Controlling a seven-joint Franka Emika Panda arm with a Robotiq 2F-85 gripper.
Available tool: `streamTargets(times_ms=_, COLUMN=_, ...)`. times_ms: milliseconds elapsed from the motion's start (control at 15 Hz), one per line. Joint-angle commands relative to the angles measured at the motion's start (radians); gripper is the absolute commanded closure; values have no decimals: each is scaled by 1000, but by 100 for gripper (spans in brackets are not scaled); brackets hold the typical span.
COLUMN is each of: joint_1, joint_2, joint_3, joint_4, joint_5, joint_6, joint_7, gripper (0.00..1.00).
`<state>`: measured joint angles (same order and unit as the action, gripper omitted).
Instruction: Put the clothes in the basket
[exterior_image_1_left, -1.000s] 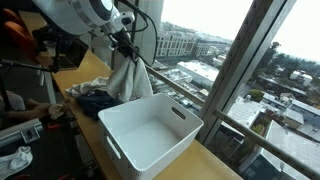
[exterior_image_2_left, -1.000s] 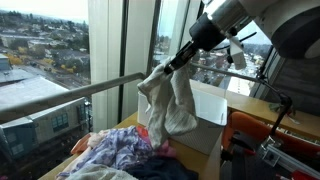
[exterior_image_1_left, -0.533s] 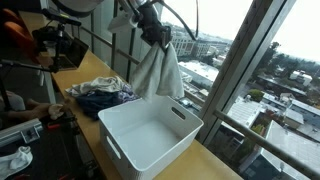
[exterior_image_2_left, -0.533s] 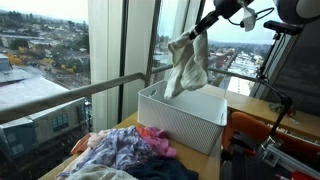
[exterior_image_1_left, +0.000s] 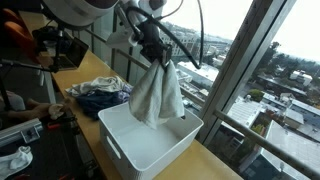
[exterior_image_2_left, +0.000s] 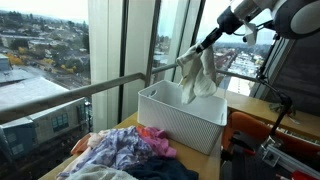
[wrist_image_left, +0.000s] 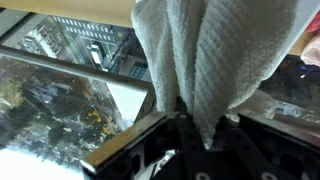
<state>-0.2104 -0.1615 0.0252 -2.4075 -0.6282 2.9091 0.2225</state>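
The white rectangular plastic basket (exterior_image_1_left: 160, 152) stands on the wooden counter (exterior_image_1_left: 95, 68), right of a navy, plaid and pink fabric heap (exterior_image_2_left: 125, 155). A white-grey cloth (exterior_image_1_left: 158, 95) hangs into the basket, pinched in nearly closed jaws; only the wrist view shows its waffle weave.

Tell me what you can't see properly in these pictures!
1. End effector: its tips are too small in both exterior views, and wrapped by the white-grey cloth it grips.
2. Basket floor: hidden by the near wall in an exterior view, so whether the cloth touches it is unclear.
3. Pile of clothes: cut off by the bottom edge in an exterior view.
4. Wrist view: the cloth blocks part of it.
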Motion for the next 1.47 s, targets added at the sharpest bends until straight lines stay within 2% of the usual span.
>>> streamTargets(times_ms=0, joint_1=-19, joint_2=59, joint_3=24, joint_4=-42, joint_5=-93, joint_6=65, joint_7=94, gripper=97)
streamTargets(times_ms=67, joint_1=-21, joint_2=76, joint_3=24, joint_4=-49, joint_5=-120, joint_6=71, joint_7=120, gripper=67)
streamTargets(times_ms=333, joint_1=1, joint_2=112, joint_3=31, joint_4=-66, joint_5=-197, joint_6=70, joint_7=189, gripper=42)
streamTargets(times_ms=733, joint_1=88, joint_2=125, joint_3=135, joint_4=-60, joint_5=-343, joint_6=86, joint_7=367, gripper=1)
streamTargets(times_ms=1067, joint_1=158, joint_2=238, joint_3=210, joint_4=20, joint_5=-499, joint_6=151, joint_7=563, gripper=0)
streamTargets(times_ms=1400, joint_1=236, joint_2=466, joint_3=199, joint_4=202, joint_5=-710, joint_6=200, joint_7=752, gripper=0)
